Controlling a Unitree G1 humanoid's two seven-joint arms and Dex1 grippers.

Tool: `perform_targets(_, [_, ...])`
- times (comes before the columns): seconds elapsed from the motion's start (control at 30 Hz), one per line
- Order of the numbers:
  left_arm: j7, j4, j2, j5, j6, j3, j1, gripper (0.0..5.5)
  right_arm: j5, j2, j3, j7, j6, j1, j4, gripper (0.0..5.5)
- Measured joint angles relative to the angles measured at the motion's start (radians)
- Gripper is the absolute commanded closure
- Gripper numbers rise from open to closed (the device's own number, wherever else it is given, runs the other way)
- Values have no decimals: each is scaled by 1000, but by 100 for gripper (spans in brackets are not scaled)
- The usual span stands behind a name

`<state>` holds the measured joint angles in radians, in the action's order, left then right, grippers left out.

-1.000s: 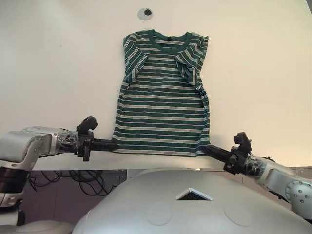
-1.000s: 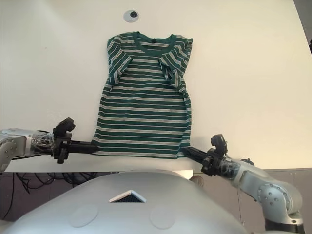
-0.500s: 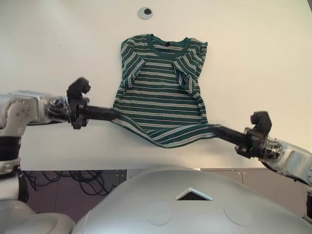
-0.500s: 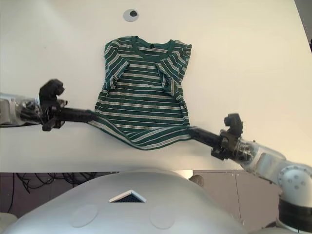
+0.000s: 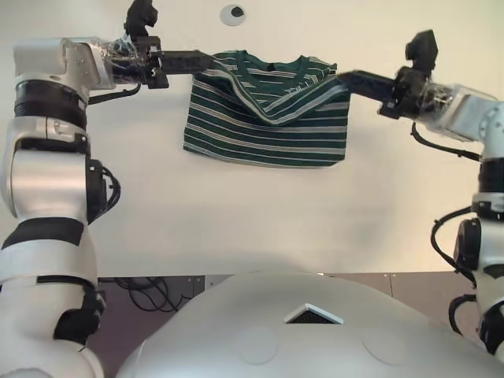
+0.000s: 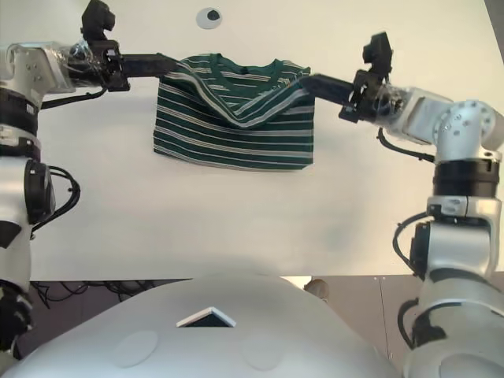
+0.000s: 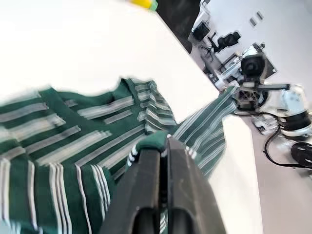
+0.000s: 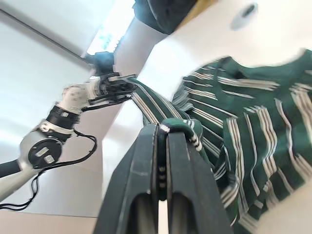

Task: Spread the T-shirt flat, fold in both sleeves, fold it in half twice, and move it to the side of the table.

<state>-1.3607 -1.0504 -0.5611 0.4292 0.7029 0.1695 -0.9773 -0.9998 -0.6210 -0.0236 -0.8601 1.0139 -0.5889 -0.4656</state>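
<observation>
White table [image 5: 236, 213]; T-shirt [image 5: 268, 138] lies by far edge, first half-fold apparently in progress.
Left jaws and right jaws each pinch a hem corner, held above the collar, presumably to square hem with shoulders.

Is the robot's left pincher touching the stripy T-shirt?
Touching. The left wrist view shows the left gripper pinched shut on a green fold of the T-shirt, with cloth poking out at its tip.

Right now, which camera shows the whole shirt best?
The left eye view: the whole shirt is in frame, hem held near the collar by the left gripper and right gripper. The right eye view matches. Wrist views show pinched corners close up.
</observation>
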Motion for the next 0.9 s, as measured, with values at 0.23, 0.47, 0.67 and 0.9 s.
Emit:
perform_targets(0.23, [180,-232,95,-85,-167,-126,-73,550,306,132,-18,-126,-272,-237,-485,545])
perform_targets(0.47, [354,-284,137,-151,-256,-216,-30,550,513,257,20,-64,-544,-265,-750,545])
perform_targets(0.67, [422,-284,148,-182,-297,-275,-8,550,564,261,103,-28,-600,-268,-797,545])
perform_targets(0.9, [550,-284,212,-183,-341,-367,-6,465,580,264,207,17,-620,-278,-815,435])
